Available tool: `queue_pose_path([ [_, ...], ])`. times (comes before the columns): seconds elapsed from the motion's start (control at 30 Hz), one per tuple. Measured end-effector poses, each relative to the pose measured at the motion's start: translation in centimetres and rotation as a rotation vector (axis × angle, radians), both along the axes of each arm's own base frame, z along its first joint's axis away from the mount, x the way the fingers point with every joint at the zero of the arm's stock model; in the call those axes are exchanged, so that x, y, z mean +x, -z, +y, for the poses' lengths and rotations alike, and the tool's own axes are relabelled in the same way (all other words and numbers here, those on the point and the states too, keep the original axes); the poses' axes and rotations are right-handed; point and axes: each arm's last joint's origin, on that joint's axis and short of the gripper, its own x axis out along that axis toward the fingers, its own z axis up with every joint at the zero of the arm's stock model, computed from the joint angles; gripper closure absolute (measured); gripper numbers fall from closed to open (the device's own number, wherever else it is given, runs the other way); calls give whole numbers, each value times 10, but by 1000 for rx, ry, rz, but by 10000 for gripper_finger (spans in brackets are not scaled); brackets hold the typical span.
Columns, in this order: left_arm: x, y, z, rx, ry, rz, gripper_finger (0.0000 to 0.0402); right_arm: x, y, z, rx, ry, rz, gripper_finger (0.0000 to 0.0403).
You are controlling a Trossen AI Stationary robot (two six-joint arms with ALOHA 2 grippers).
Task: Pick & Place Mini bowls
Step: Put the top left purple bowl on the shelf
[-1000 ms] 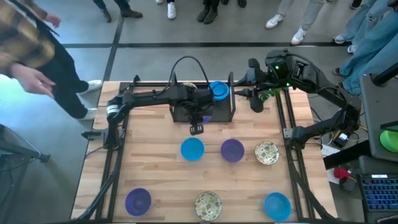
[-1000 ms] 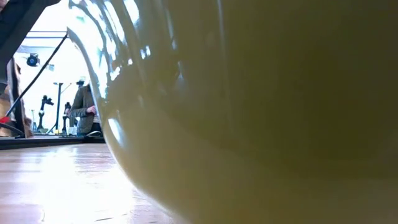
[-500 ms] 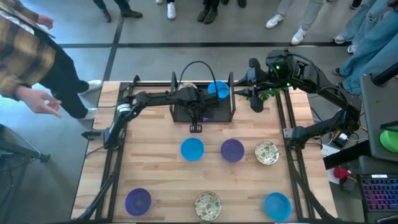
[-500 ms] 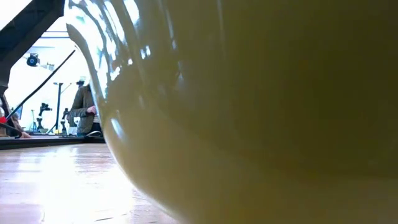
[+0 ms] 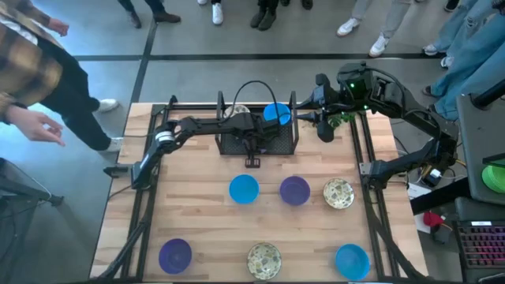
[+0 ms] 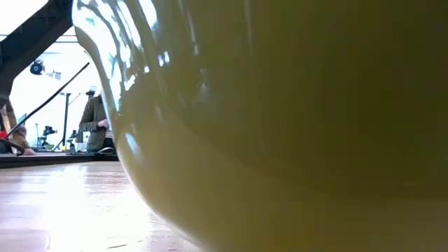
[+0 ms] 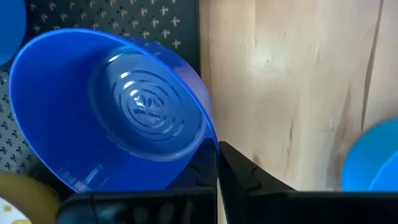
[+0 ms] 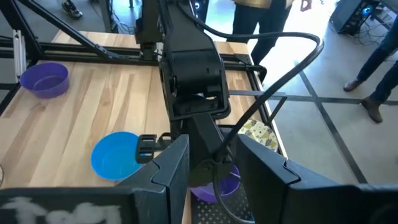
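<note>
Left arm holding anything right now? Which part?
Yes: left end effector pinches a purple mini bowl by its rim, over the black mesh tray.

Even overhead light on the pale wooden slatted table point(image 5: 205, 213), soft shadows w/ no harsh glare. Low view blocked by a blurred, out-of-focus glossy cream-yellow bowl wall point(image 6: 294, 140), window glare streaking its upper left; room beyond blown out bright.

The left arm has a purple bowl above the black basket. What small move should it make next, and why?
Probably open the fingers and let go. The left gripper is shut on the purple bowl by its rim, and the bowl is already tilted over the mesh of the black basket, where other bowls lie. The right gripper waits beside the basket.
</note>
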Motion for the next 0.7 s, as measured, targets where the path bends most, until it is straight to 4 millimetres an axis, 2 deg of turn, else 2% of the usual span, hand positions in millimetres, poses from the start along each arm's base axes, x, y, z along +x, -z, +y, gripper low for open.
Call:
queue_pose_path([
  [0.7,3,8,5,5,-66,-3,401,0,0,0,-3,-1,-2,275],
])
